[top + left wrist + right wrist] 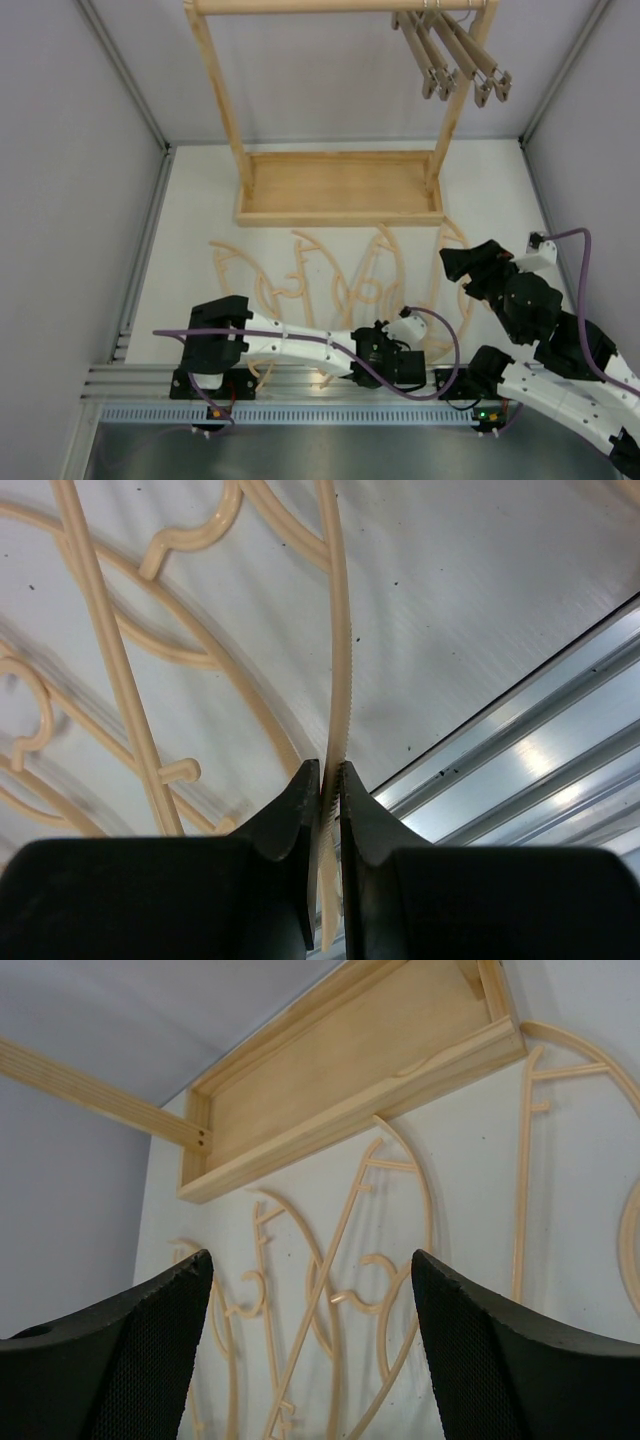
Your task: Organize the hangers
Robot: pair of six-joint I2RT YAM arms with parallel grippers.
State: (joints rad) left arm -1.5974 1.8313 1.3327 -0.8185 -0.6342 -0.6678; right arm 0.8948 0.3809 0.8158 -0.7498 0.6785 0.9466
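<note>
Your left gripper is clamped on a pale hanger by its ridged arm, low over the desk well in front of the rack tray, right gripper open: light, thin, probably whippy, so hold there.

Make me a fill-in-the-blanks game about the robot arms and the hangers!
1. One pale hanger is pinched in the left gripper, but the right gripper holds ___.
2. The right gripper's jaws stand ___.
3. The brown clamp hangers hang from the wooden ___.
4. The other pale hangers lie flat on the ___.
Missing words: nothing; open; rack; table.
</note>
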